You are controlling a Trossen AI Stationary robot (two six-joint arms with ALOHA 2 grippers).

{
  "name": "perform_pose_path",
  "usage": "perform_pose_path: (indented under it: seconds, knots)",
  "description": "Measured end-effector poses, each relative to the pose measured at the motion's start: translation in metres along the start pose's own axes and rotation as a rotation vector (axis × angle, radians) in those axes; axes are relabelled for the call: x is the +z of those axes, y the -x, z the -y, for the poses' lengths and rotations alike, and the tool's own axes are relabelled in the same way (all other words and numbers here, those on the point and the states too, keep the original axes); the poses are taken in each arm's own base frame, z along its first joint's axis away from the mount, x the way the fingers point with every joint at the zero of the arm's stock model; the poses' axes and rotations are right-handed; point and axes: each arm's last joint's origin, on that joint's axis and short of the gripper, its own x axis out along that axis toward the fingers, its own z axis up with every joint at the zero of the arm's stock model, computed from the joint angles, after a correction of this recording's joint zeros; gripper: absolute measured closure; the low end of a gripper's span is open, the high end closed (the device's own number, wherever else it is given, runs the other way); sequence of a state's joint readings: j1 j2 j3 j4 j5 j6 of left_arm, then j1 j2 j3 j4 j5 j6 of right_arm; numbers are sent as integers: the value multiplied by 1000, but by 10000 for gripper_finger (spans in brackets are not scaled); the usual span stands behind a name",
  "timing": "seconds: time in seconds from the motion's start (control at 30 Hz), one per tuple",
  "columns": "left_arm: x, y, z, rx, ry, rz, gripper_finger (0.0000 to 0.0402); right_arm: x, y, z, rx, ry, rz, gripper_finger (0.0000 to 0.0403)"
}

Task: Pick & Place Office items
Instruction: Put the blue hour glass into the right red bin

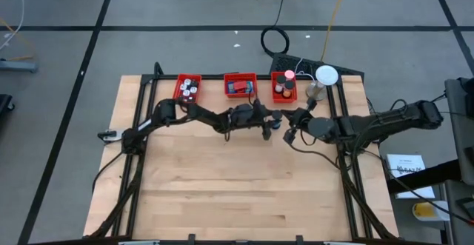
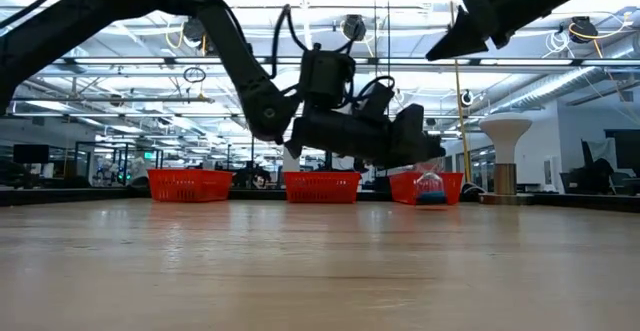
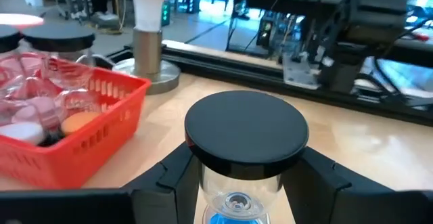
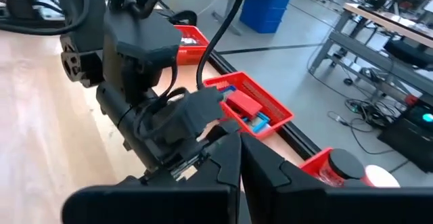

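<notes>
left gripper: the left gripper [image 3: 237, 183] pinches a sand timer [image 3: 245, 146] with a black round cap, clear glass body and blue inside; its dark fingers [image 3: 172, 176] press on either side of the glass below the cap.
where it is: in the high view the left gripper [image 1: 268, 124] sits over the table [image 1: 222, 193] just in front of the gap between the middle bin [image 1: 240, 84] and the right bin [image 1: 284, 86], held off the wood in the low view [image 2: 400, 141].
right gripper: the right gripper [image 4: 240, 163] has its fingers pressed together with nothing between them; in the high view it [image 1: 290, 118] hangs just beside the left gripper, on the right-bin side.
right bin: holds clear and pink items, an orange bit and black-capped pieces [image 3: 57, 41].
middle bin: holds red and blue blocks [image 4: 247, 109].
left bin: the left bin [image 1: 187, 88] holds small black, white and red bits, too small to tell apart.
lamp: a white round lamp [image 1: 326, 75] stands just beside the right bin, at the table's far right corner.
</notes>
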State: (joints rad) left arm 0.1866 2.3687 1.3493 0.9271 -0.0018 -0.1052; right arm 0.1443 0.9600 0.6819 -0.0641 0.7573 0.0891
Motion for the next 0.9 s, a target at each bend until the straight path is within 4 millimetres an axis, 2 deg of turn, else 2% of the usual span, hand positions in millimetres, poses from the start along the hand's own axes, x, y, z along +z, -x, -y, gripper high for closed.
perform_pose_path:
  seconds: [0.2, 0.4, 0.53, 0.7, 0.9]
  knots:
    - [2, -4, -17, 34, 8, -42, 226, -2, -6, 8, -42, -2, -24, 403]
    - [-2, -4, -18, 42, 26, -81, 136, -2, -8, 11, -63, -11, -33, 403]
    - [7, 2, -12, 32, -16, -104, 112, -2, -9, 12, -69, -54, -31, 402]
    - [22, 31, -7, 30, -46, -66, 136, 2, -11, 17, -90, -102, -26, 395]
    - [20, 97, -17, 71, -18, 5, 198, 13, -31, 32, -13, -206, -98, 400]
